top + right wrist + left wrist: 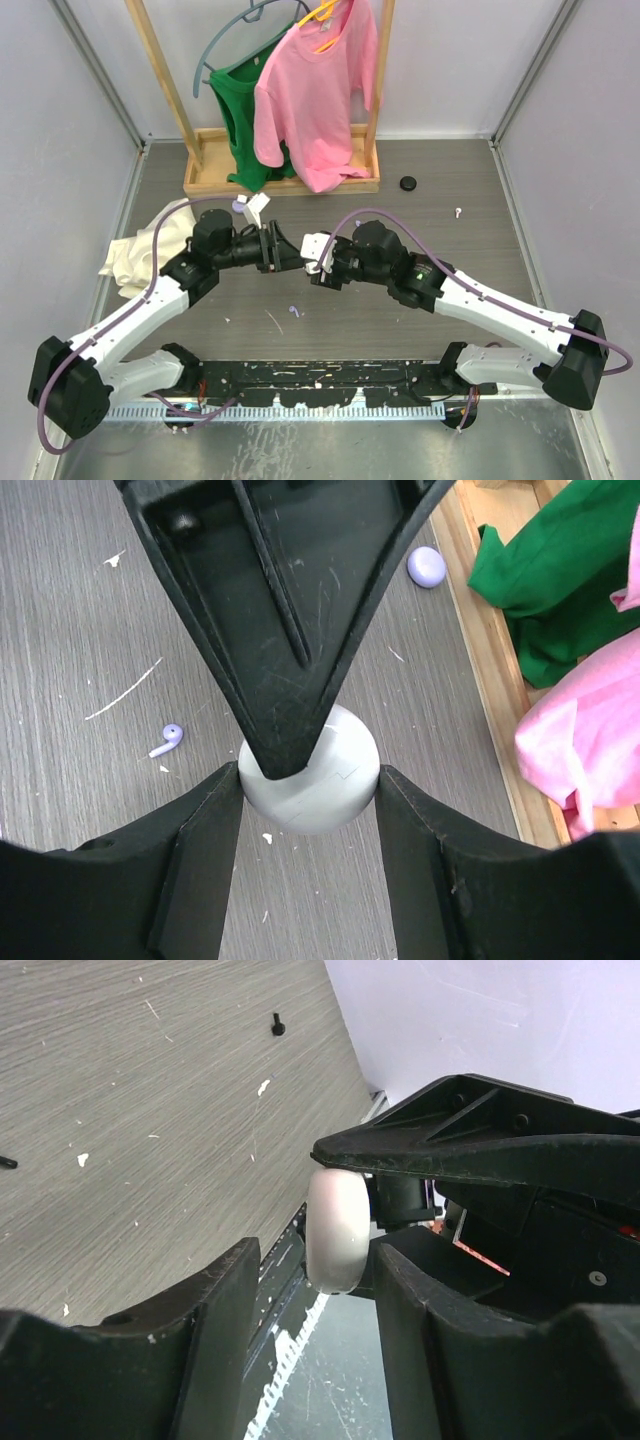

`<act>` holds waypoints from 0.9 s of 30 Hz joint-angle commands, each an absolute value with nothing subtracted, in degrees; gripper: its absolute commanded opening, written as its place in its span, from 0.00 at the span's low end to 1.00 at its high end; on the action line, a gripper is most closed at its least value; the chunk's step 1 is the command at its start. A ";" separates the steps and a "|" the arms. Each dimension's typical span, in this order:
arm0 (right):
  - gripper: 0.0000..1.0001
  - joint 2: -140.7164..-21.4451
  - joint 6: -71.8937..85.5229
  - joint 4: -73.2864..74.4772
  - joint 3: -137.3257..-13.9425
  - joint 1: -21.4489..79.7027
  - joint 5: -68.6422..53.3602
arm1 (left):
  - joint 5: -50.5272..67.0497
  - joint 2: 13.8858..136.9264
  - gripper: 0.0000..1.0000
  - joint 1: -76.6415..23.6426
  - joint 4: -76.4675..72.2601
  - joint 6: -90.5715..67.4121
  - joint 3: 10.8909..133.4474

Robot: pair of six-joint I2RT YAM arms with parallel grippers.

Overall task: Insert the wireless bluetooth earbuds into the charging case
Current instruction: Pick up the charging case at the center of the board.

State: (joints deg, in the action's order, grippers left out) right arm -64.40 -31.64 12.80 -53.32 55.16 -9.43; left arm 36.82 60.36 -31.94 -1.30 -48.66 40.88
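Note:
A white rounded charging case (322, 802) is held above the table between my two grippers. My right gripper (310, 780) is shut on it, one finger on each side; in the top view this gripper (318, 266) is at mid-table. My left gripper (318, 1260) is open, with the case (337, 1230) at its tips against the right finger. One left finger crosses the case's top in the right wrist view. A lilac earbud (168, 738) lies on the table, also seen in the top view (293, 312). A white earbud (458, 212) lies far right.
A wooden rack (280, 180) with green and pink shirts stands at the back. A lilac rounded case (427, 567) lies near its base. A small black object (407, 183) lies back right. A cream cloth (135, 255) lies at the left. White paint flecks dot the table.

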 commanded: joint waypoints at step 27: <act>0.78 -53.09 -23.35 5.06 -47.62 55.63 -5.68 | 21.31 55.82 0.08 -43.46 13.12 -12.65 49.17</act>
